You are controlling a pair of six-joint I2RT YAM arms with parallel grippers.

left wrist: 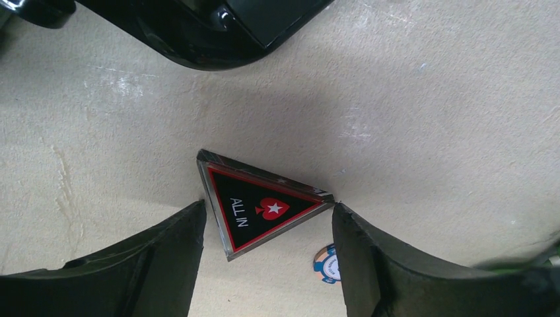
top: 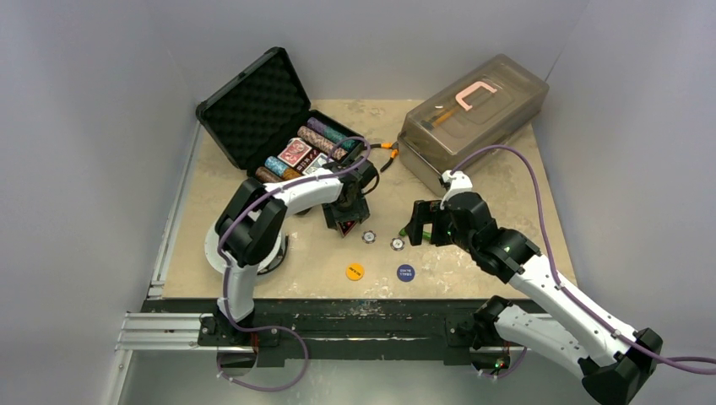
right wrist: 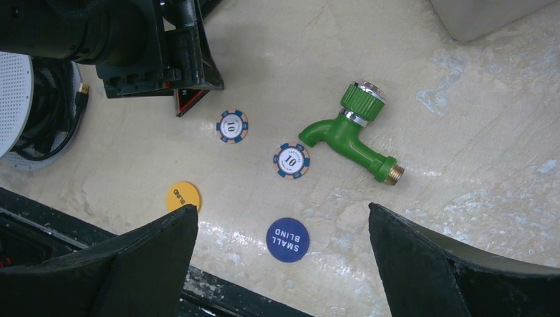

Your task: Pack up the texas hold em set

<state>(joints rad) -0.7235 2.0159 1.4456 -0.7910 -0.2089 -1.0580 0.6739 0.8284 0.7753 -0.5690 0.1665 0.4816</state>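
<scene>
Two grippers show from above: left gripper (top: 346, 219) just in front of the open case (top: 253, 108), right gripper (top: 420, 228) further right of it. Left wrist: triangle (left wrist: 264, 208) flat on the table (left wrist: 429, 99) between parted fingers (left wrist: 165, 254) at its edges; grip unclear. Right wrist: jaws wide apart, empty, above chips (right wrist: 291, 160), buttons (right wrist: 287, 239), faucet (right wrist: 350, 140).

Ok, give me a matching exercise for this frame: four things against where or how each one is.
1 ALL IN triangle
2 SMALL BLIND button
3 toy faucet
4 black case

A open, far left
B blue and round
C between the jaws of the left pincer
D green, lying on its side

Pairs: 1-C, 2-B, 3-D, 4-A.
</scene>
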